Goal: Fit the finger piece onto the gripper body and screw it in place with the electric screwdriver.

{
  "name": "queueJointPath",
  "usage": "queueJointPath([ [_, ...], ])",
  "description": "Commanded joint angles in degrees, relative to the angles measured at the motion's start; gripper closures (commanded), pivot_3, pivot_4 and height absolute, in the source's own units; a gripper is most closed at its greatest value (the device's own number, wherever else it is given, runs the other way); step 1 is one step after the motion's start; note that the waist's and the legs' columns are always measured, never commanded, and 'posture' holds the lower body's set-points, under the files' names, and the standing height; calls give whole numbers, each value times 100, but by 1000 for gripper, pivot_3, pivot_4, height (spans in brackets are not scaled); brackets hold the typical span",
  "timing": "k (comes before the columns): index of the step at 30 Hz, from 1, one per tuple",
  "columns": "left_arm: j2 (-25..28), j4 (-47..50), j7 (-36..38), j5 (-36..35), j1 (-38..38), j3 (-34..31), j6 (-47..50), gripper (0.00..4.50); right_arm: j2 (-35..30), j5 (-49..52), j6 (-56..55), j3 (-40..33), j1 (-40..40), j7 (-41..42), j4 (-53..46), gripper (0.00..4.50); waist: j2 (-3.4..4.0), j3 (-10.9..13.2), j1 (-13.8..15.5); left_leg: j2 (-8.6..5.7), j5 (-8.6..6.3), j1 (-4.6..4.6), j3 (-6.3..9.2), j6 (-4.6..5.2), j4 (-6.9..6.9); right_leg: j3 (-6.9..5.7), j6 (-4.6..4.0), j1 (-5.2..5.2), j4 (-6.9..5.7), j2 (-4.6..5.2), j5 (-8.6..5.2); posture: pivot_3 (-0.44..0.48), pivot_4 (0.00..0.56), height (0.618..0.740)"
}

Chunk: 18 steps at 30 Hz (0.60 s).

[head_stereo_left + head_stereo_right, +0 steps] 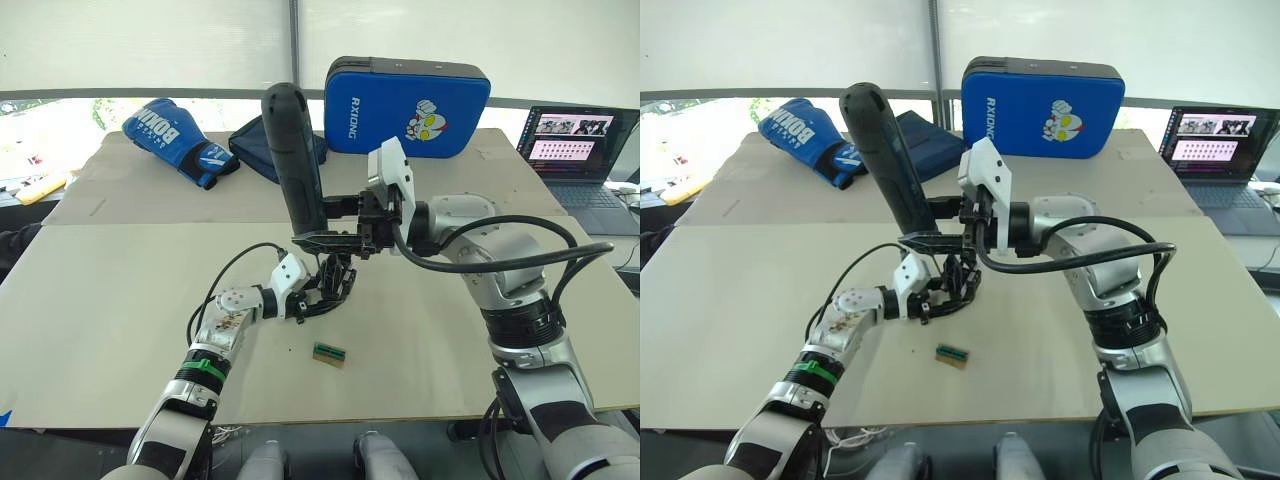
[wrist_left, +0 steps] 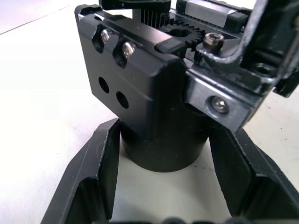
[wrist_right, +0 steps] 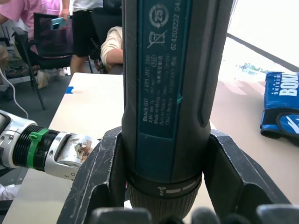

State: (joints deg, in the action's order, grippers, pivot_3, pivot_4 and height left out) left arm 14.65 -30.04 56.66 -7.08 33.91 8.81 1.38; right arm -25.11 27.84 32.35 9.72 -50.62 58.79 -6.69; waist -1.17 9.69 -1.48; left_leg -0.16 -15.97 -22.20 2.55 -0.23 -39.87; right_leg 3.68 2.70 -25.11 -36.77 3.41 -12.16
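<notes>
Eye views: the gripper body [image 1: 335, 278] is pinned upright on the table by the left gripper [image 1: 318, 292], directly below the right gripper [image 1: 335, 238].

Left wrist: fingers [image 2: 100, 172] are closed around its cylindrical base, steadying it.

Right wrist: the electric screwdriver [image 3: 175, 84] is clamped between the fingers [image 3: 100, 175], presumably for driving.

The long dark grey pen-shaped electric screwdriver [image 1: 297, 160] stands almost upright, fat end up and tip pointing down. Right under its tip sits the small black metal gripper body [image 1: 332, 277] on the table [image 1: 120, 290], its round base [image 2: 163, 149] at the bottom, with silver screws showing.
</notes>
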Motion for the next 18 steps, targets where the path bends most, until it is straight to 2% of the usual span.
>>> queueJointPath([
  [1,35,27,12,-57,16,-48,31,2197,20,18,-295,-128,-20,66,-196,2572,0,0,0,0,0,0,0,0,0,0,0,0,0,0,0,0,150,740],
  [18,23,140,55,-86,-35,-24,78,2197,76,-153,-447,-88,53,108,-59,2572,0,0,-1,0,0,0,0,0,0,0,0,0,0,0,0,0,150,740],
])
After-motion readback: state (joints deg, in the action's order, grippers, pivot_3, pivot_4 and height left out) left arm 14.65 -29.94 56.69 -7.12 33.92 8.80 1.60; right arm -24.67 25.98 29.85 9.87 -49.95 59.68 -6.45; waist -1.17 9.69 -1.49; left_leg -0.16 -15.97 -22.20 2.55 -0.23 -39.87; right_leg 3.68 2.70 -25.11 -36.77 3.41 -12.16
